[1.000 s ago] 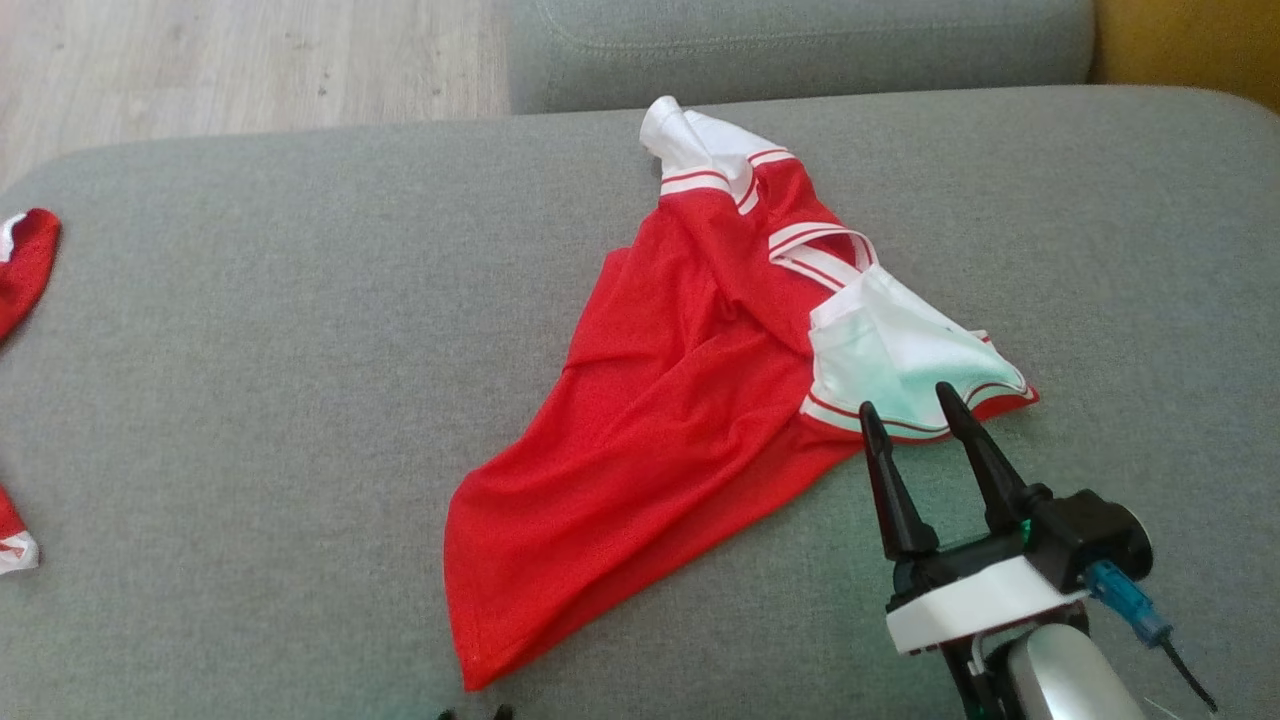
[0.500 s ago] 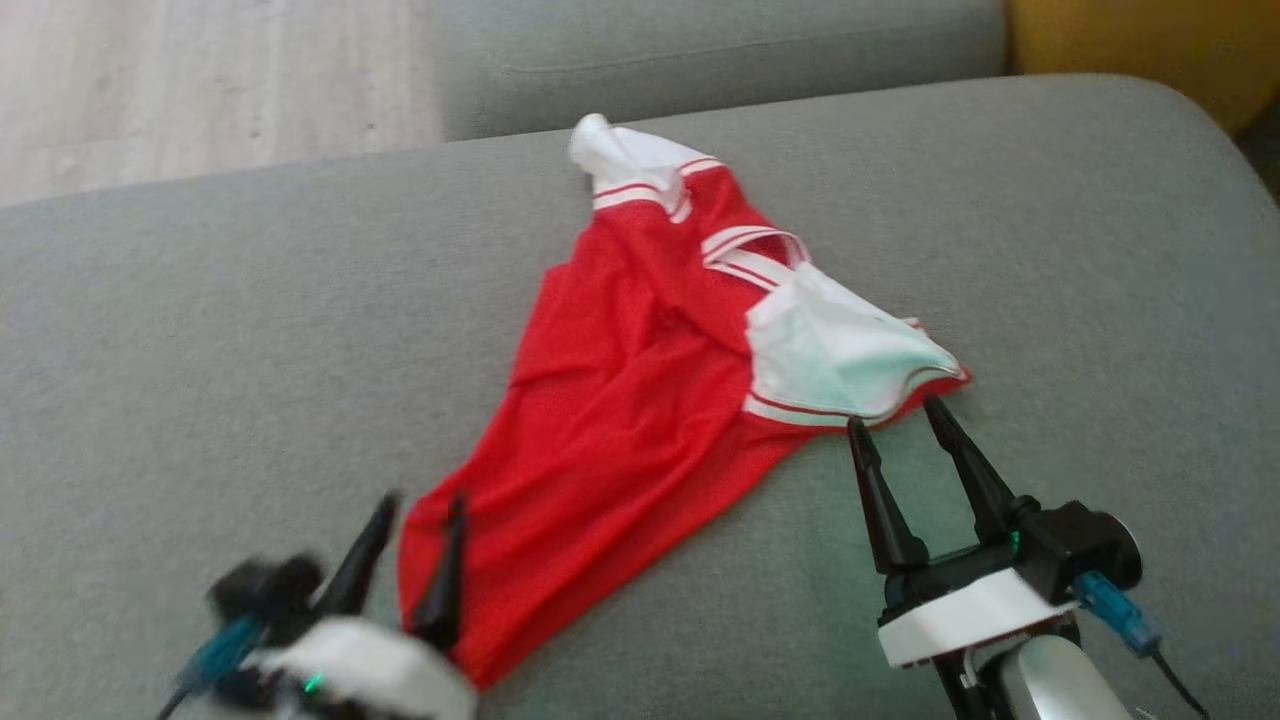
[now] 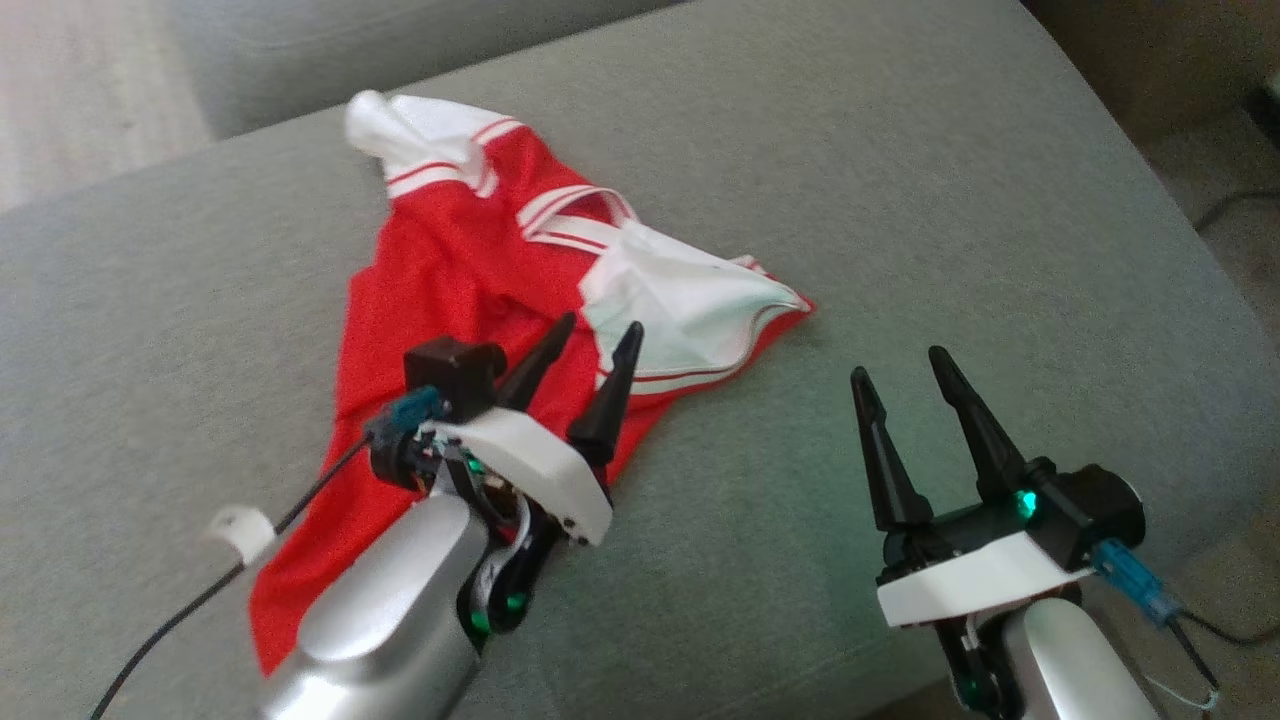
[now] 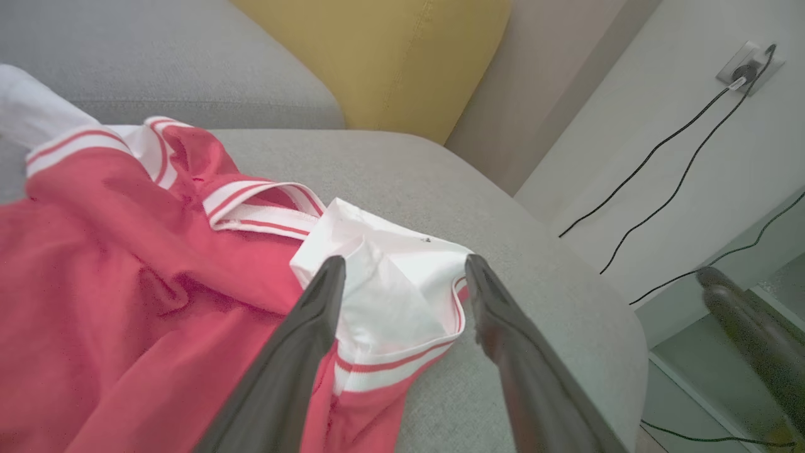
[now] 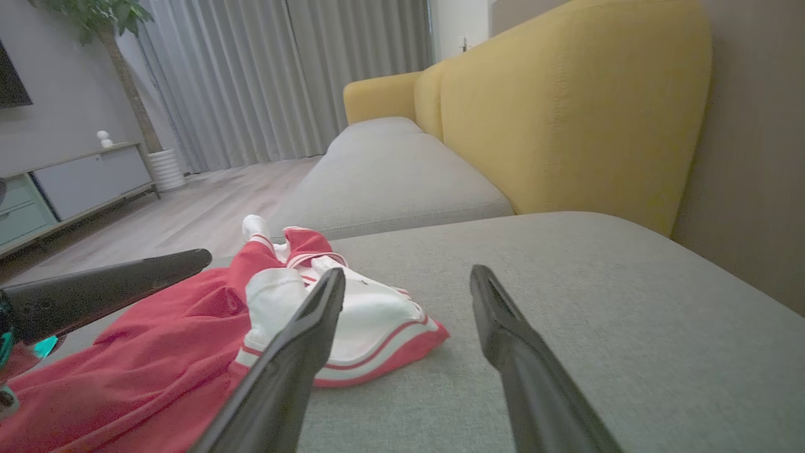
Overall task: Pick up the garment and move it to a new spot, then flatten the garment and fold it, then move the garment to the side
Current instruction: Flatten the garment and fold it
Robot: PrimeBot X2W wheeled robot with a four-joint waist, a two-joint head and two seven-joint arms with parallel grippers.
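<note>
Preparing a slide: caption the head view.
Crumpled red-and-white fabric garment on grey sofa cushion; left gripper over it, right gripper beside, jaws open.

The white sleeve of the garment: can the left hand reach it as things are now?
Probably yes. The left hand is open above the red cloth, its fingers pointing at the white sleeve, and nothing lies between them. The right hand stands off to the side.

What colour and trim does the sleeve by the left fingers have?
White sleeve, edged with a thin red stripe near its hem; clearest in the left wrist view.
</note>
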